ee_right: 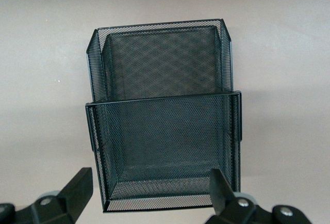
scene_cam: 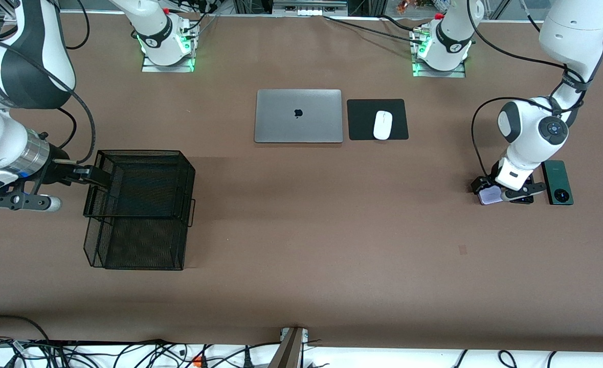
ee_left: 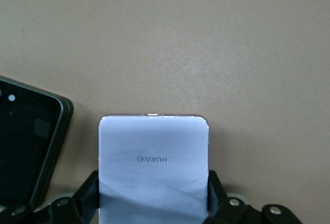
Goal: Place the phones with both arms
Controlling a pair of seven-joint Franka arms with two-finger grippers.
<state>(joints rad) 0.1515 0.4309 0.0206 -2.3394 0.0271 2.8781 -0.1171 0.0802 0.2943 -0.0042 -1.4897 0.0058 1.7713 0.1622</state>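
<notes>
Left wrist view: left gripper is pinching lilac phone; right gripper is waiting wide open beside mesh basket. Next: lift cleanly.

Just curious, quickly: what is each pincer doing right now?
Left pincer: closed on the lilac phone.
Right pincer: open, empty, by the mesh basket.

On my brown counter a closed silver laptop lies flat near the bases. Just beside it, toward the left arm's end, a white mouse sits on a black pad. A black mesh basket stands toward the right arm's end, nearer the front camera than the laptop. I see cables along the counter's front edge.
</notes>
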